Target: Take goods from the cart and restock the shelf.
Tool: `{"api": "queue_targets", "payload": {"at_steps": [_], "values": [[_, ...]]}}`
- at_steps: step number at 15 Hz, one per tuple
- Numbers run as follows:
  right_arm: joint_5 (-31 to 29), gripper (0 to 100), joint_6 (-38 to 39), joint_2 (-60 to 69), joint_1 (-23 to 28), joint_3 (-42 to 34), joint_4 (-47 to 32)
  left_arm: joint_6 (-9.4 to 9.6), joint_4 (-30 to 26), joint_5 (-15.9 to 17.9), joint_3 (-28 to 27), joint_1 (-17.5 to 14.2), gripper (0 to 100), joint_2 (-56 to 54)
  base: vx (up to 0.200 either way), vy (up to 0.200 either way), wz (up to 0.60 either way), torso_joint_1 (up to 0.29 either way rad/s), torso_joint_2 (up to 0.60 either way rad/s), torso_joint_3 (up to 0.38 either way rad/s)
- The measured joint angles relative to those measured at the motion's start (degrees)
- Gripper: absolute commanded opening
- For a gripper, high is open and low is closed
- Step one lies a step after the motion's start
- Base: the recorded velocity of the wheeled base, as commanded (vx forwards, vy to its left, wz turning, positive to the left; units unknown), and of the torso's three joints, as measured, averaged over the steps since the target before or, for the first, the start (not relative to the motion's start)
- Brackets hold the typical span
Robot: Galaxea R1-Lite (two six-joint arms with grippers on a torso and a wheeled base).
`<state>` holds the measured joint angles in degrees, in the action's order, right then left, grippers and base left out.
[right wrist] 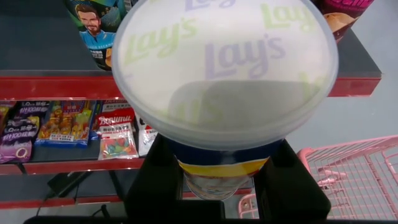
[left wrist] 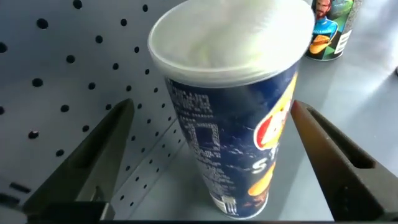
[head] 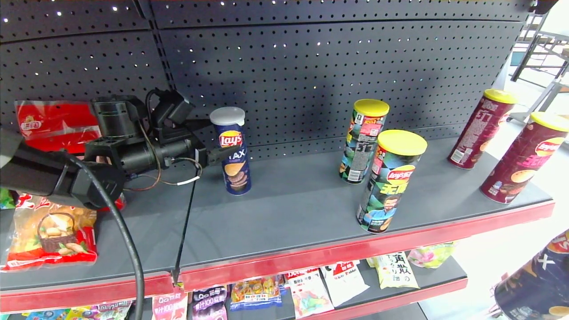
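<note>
The left end effector point(left wrist: 211, 109) stood spread apart, flanking the upright blue chip can point(head: 234, 153) on the grey shelf point(head: 302, 213) — the right end effector point(right wrist: 224, 177) was clamped on a second can point(right wrist: 224, 68), near the pink cart point(right wrist: 367, 174).

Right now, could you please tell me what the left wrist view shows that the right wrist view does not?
Only the left wrist view: the left hand, open around a dark blue cylindrical chip can with a white plastic lid standing by the dark perforated back panel. Only the right wrist view: the right hand gripping another dark blue chip can under a clear round lid, plus the pink wire cart. Both: the grey metal shelf and a teal picture-printed can on it.
</note>
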<state>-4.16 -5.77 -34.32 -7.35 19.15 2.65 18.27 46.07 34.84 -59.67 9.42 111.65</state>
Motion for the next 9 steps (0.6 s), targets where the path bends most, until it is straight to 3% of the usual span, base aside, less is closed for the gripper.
{"api": "queue_targets", "payload": {"at_steps": [9], "values": [[0.0, 0, 0.0, -0.6, 0.0, 0.1, 0.0, -0.07, 0.0, 1.1, -5.0, 0.9, 100, 3.8, 0.000, 0.000, 0.00, 0.000, 0.00, 0.000]]}}
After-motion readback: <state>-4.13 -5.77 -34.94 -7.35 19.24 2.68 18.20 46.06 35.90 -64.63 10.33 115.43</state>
